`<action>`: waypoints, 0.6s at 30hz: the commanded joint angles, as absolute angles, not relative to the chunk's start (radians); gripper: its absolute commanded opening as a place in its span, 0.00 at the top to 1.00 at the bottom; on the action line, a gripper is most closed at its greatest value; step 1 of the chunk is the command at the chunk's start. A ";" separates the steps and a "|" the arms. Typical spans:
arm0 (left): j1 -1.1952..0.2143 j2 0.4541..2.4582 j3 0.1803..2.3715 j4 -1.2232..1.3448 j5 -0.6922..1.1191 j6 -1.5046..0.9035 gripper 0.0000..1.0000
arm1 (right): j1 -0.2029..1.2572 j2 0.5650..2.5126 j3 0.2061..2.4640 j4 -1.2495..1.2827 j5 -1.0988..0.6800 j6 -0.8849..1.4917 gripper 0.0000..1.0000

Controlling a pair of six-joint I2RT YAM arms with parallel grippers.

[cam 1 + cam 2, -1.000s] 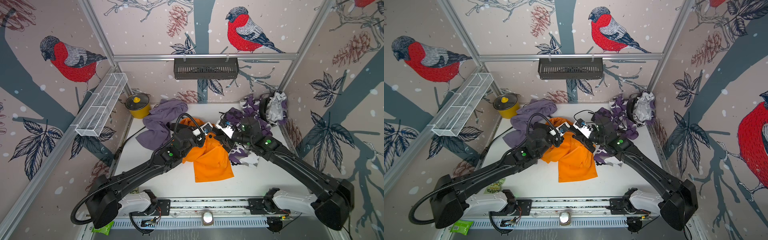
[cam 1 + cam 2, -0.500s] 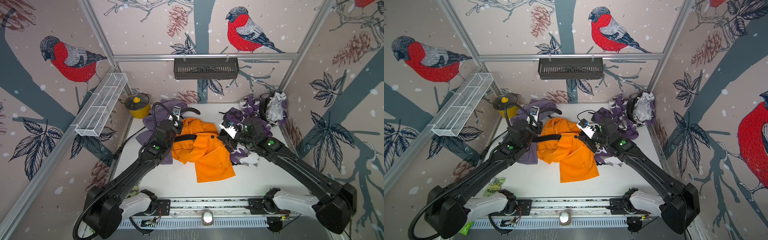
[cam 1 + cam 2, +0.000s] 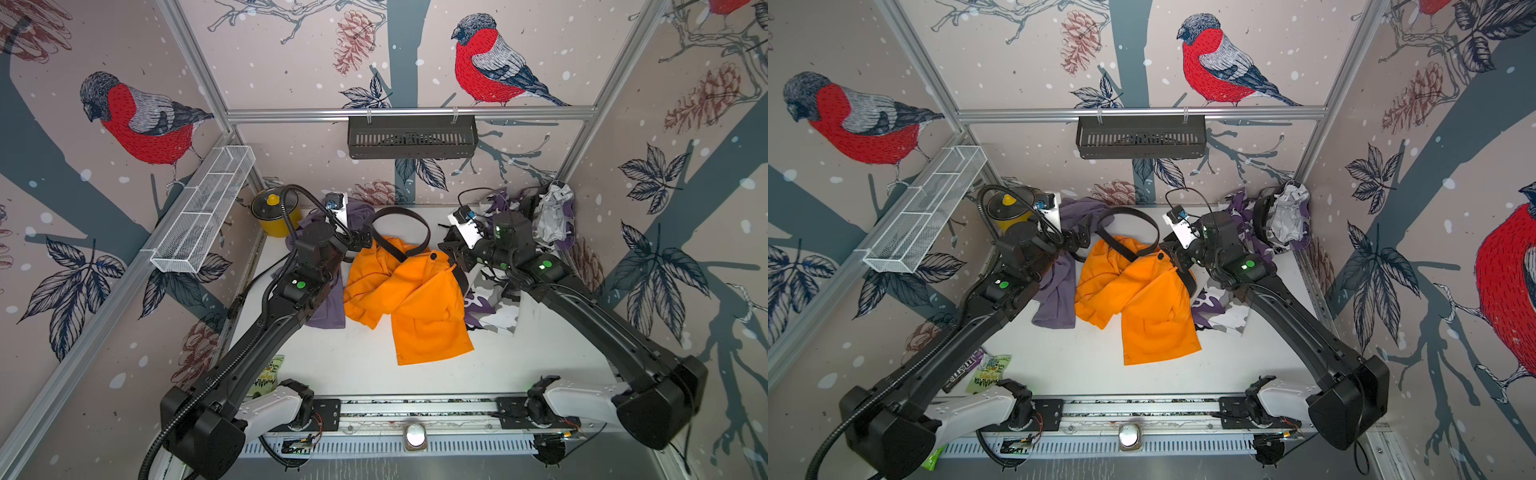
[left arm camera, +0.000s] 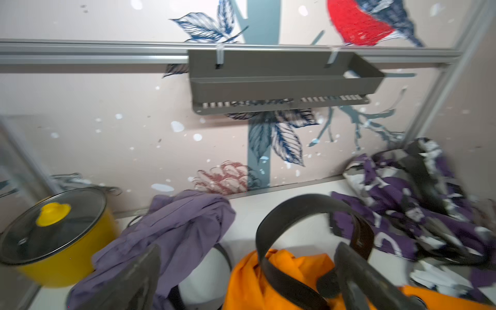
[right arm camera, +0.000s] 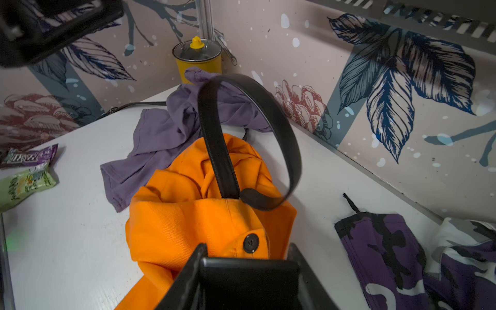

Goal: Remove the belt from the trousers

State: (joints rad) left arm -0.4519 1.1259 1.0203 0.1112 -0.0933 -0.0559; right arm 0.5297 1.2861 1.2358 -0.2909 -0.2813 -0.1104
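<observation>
1. In both top views: black belt (image 3: 399,210) (image 3: 1117,243) arched as a stiff open loop over the far end of the crumpled orange trousers (image 3: 415,299) (image 3: 1142,299) on the white desk (image 3: 374,374). Left jaws spread open just beside the leg of the loop nearest the left arm, nothing clamped. Right jaws at the waistband by the dark button (image 3: 432,256), a short black stretch of belt trailing from them along the edge of the trousers.
2. In the left wrist view: dark fingers (image 4: 134,281) wide apart and blurred. Belt (image 4: 308,200) rising as a smooth, matt arch just ahead. One leg of it down between the fingers, nearer one of them, not pinched. Orange trousers (image 4: 247,284) beneath, soft and folded.
3. In the right wrist view: fingers (image 5: 193,268) partly closed, a flat black band filling the gap between them, so gripping the belt at the waistband, just beside the round button (image 5: 251,243). Free part of the belt (image 5: 217,150) well ahead of the jaws: leathery strap with stitched edges, curving up and back down, rounded tip resting on the trousers (image 5: 188,222). Fine twill-like weave on the orange cloth. Bare desk (image 5: 67,228) smooth and white.
</observation>
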 commanded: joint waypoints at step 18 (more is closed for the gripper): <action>-0.716 1.634 0.887 0.523 0.517 -0.246 0.43 | 0.534 1.368 1.397 -0.269 -0.288 0.053 0.98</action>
State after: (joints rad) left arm -0.7101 1.5658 0.8429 0.5186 0.4263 -0.2375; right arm 0.5343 1.3808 1.3796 -0.3161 -0.2890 0.0273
